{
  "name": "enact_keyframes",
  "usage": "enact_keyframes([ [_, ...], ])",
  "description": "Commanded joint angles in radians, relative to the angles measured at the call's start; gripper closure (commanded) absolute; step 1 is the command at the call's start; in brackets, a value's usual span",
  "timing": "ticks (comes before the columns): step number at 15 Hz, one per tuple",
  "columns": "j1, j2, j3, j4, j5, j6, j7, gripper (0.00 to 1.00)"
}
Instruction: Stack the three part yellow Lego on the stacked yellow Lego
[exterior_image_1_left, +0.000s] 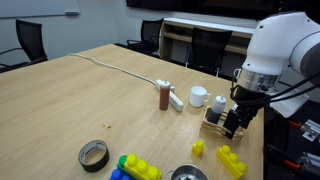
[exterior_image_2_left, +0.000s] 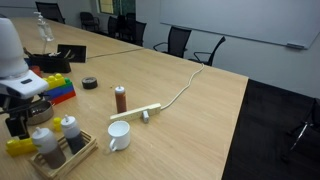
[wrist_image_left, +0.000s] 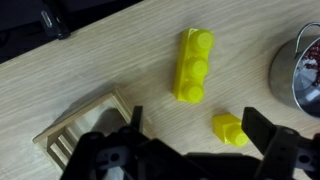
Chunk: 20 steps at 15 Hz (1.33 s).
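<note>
The three part yellow Lego (wrist_image_left: 193, 65) lies on the bench (wrist_image_left: 120, 50) a little way from the wooden rack (wrist_image_left: 78, 128), on the side toward the metal bowl (wrist_image_left: 300, 70), and touches neither. I judge it to be light, hollow, hard plastic. It looks stiff enough for a firm squeeze, but its sides are smooth, so it could slip or twist if I catch it off centre. The joined bricks might also part if I lever on one end. I would take hold across its two long flat sides, level with the middle stud. A tiny single yellow brick (wrist_image_left: 230, 130) sits near it, also on the bowl side of the rack and apart from the block, close enough to bump on the way down. My end effector (wrist_image_left: 193, 120) hovers over the bench just beside the rack, fingers spread wide and holding nothing. The wrist view gives me the block's row of three studs and the gap to the tiny brick, but not the target. In an exterior view I see the stacked yellow Lego (exterior_image_1_left: 142, 168), farther from the rack than the bowl, by a roll of tape (exterior_image_1_left: 93, 155), and how high my end effector (exterior_image_1_left: 235, 122) hangs. From the opposite side I see the block just below my gripper.
</note>
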<state>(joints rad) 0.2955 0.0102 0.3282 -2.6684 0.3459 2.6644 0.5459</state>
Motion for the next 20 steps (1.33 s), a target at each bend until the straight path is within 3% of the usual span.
enact_keyframes([
  [1,0.006,-0.004,-0.007,0.000,0.001,-0.001,0.000,0.00],
  [20,0.079,0.247,0.037,0.023,0.103,0.201,0.023,0.00],
])
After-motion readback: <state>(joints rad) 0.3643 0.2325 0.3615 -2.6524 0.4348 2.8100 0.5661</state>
